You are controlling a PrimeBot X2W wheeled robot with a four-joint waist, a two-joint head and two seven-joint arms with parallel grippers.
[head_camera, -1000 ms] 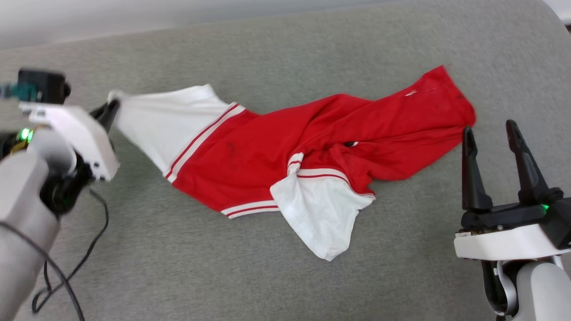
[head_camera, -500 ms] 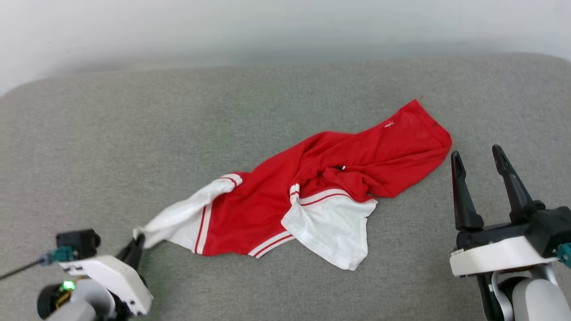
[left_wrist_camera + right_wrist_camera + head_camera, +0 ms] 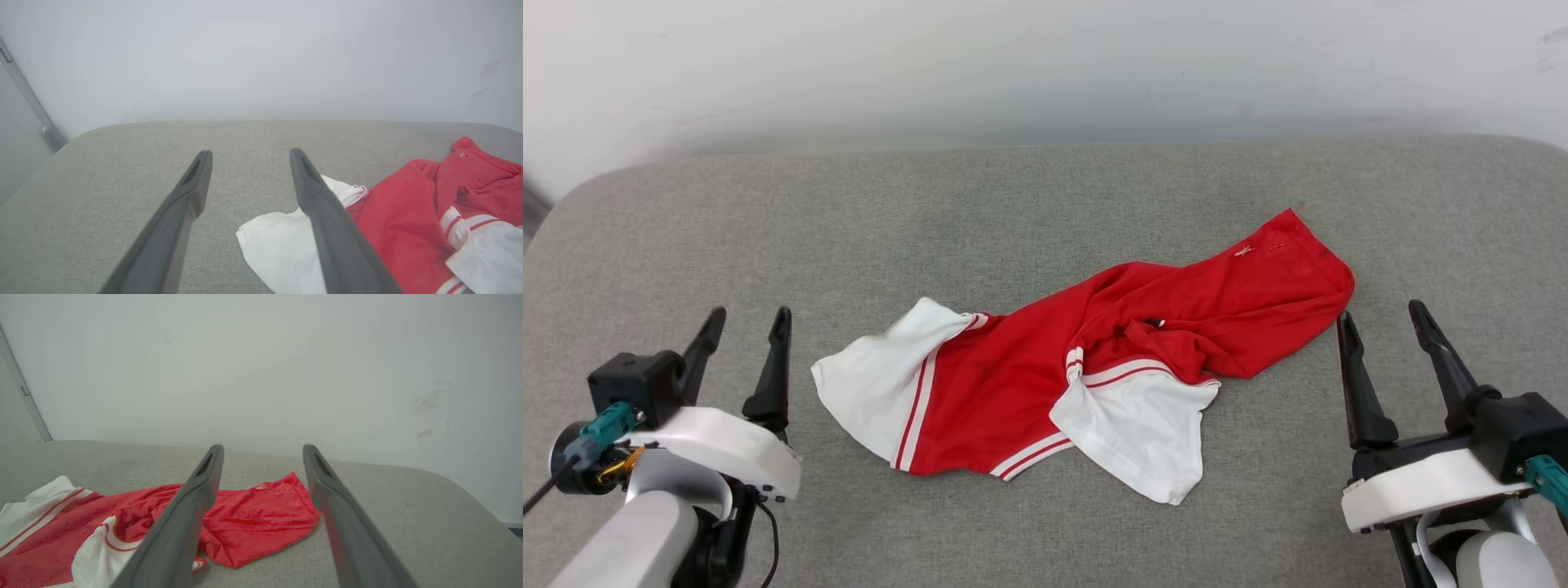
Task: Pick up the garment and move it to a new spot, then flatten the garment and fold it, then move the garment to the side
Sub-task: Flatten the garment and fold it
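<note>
1. Head view — I see the shirt (image 3: 1013, 384) lying crumpled on the grey cushion (image 3: 1045, 196), about mid-surface, white sleeves toward me.
2. My left gripper (image 3: 751, 314) is spread and free, just beside a white sleeve (image 3: 866, 392) — not touching it.
3. My right gripper (image 3: 1379, 313) is spread as well, free, near the shirt's red hem (image 3: 1290, 261).
4. Right wrist view: the hem shows between my fingers (image 3: 192, 506).

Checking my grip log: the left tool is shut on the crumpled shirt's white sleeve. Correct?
No. The head view shows the left tool open, beside the white sleeve of the crumpled shirt, not touching it.
</note>
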